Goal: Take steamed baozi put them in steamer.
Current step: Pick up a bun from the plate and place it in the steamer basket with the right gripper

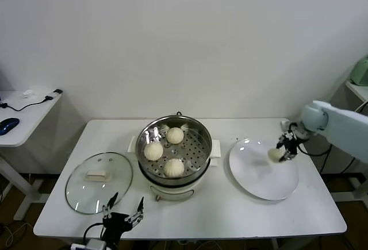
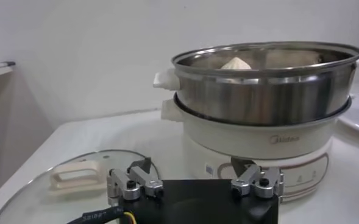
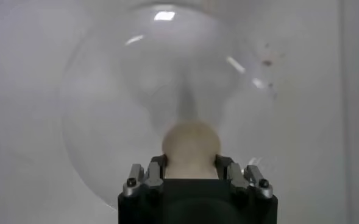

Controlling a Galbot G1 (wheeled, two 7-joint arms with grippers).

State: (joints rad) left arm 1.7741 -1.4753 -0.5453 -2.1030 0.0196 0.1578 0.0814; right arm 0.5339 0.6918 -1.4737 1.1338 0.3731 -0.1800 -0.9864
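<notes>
Above the white plate (image 1: 260, 182) to the right of the steamer (image 1: 174, 152): last baozi (image 1: 276, 154), near the plate's far right rim, pinched between the fingers of the right gripper (image 1: 283, 152). Seen from the right wrist, bun (image 3: 191, 146) wedged between both fingers (image 3: 147, 175), jaws pressed in against its sides, plate rim (image 3: 94, 122) spreading beyond. Already inside the steamer, on the perforated tray: three baozi (image 1: 167, 150).

Likely trouble from here, judged only:
- Soft dough squeezed too hard: dented or torn skin, or bun squirting out forward during the lift.
- Grip low and near the bun's back edge: possible roll-out on the way across, landing on the table (image 1: 230, 210) between plate and steamer.
- Steamer wall tall relative to the plate: low carry height meaning a knock against the steel rim.
- Only the near right part of the tray free: careless drop landing on another bun.

Near the steamer's front left, beside the glass lid (image 1: 99, 181): left gripper (image 1: 123, 211), spread wide, idle, holding nothing.
</notes>
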